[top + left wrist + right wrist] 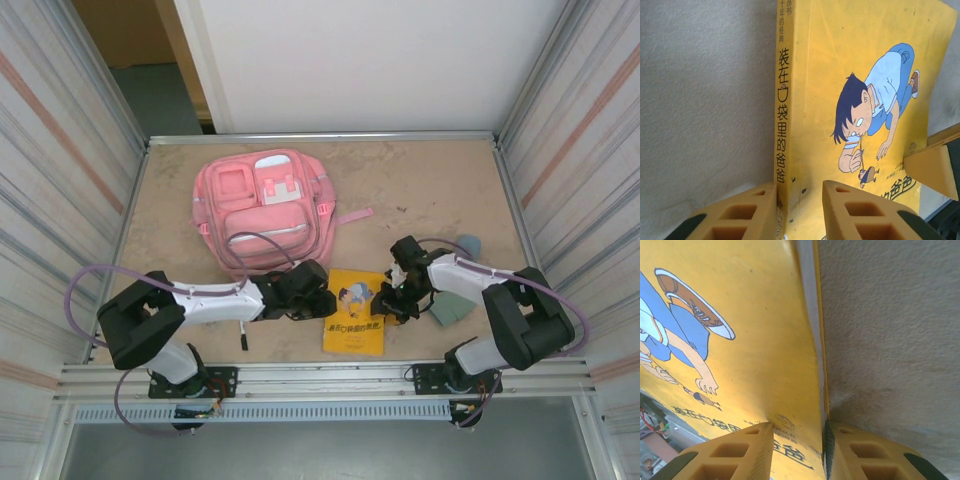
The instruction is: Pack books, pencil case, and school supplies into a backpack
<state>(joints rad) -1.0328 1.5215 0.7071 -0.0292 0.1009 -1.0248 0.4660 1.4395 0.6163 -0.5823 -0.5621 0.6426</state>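
Down the spine of the yellow book (840,60) run black characters, 装在口袋里的爸爸; above them on the same spine, smaller, 十年的经典; near the cover's lower edge large, partly hidden characters end in 爸爸; from overhead the cover's black title is too small to read.

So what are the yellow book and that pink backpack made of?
Yellow paperback: paper, with a smooth, faintly shiny printed card cover; pale page edges show at its side. Pink backpack: probably soft woven fabric, matte; it slumps and has sewn-on pockets.
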